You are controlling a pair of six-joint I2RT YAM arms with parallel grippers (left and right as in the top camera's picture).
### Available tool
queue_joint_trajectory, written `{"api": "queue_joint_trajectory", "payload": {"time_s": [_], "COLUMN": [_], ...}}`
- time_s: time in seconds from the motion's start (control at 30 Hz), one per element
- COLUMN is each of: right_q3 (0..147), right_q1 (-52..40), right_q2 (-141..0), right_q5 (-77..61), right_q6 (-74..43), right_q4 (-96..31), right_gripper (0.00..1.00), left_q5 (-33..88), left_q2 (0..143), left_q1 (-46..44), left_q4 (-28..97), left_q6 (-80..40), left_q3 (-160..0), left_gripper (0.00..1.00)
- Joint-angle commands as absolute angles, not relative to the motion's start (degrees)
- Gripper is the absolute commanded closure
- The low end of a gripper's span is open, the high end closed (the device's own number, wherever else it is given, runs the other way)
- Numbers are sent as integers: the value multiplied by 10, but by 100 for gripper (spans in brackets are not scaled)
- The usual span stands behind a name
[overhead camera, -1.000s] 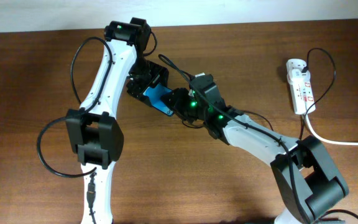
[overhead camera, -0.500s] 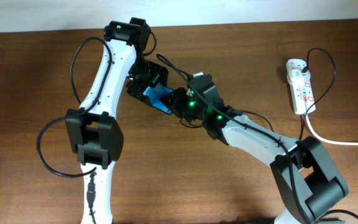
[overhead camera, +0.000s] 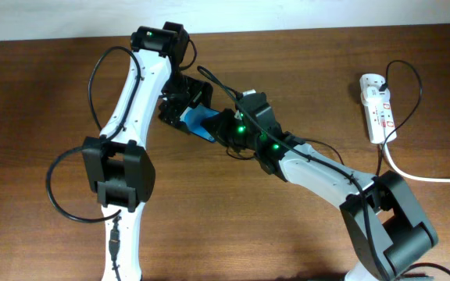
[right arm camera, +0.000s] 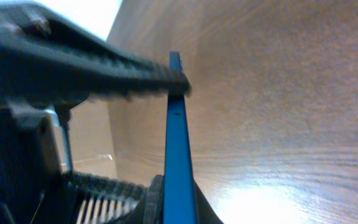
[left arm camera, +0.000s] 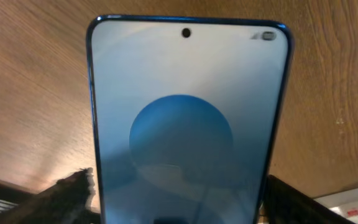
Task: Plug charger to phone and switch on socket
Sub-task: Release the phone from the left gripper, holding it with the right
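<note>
Little changed: left pincer (overhead camera: 190,114) now letting go of the phone (left arm camera: 185,124) near the counter (overhead camera: 45,86) far edge, right pincer (overhead camera: 221,129) nudged closer, grip untellable, plugging pending.

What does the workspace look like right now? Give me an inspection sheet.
Surface: brown wooden table.
Job's things: phone, screen lit, between the two grippers; white power strip at far right; charger's plug end not made out.
Clutter: nothing seen.
Grippers: left gripper letting go of the phone's sides; right gripper at the phone's edge, grip unclear.
Cables: black charger cable loops beside the power strip; thick white cord runs off right.
Surroundings: pale wall beyond the table.
</note>
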State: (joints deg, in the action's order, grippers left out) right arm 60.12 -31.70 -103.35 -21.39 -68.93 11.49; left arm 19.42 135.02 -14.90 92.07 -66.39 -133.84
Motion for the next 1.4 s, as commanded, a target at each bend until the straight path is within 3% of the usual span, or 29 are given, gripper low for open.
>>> {"api": "queue_joint_trajectory", "payload": {"time_s": [0.0, 0.2, 0.37, 0.8, 1.03, 1.37], "right_q3": [604, 604, 604, 604, 604, 604], "right_q1": [-322, -320, -291, -194, -136, -28], "right_q2": [-1035, -1035, -1035, -1008, -940, -747], "right_q5": [-214, -214, -269, -438, -444, -363], "right_q6": [-680, -680, -629, -439, -433, -486], "right_q4": [113, 113, 108, 3, -39, -80], "right_gripper": [91, 91, 96, 96, 96, 96], "left_q5": [208, 208, 249, 328, 355, 615], "left_q2": [1348, 1348, 1348, 1348, 1348, 1348], "left_q1": [-150, -147, -121, -84, -83, -79], "left_q4": [922, 922, 916, 907, 878, 784], "left_q6": [-666, -660, -539, -204, -165, -110], "left_q3": [-1352, -1352, -1352, -1352, -1352, -1352], "left_gripper": [1, 1, 1, 1, 1, 1]}}
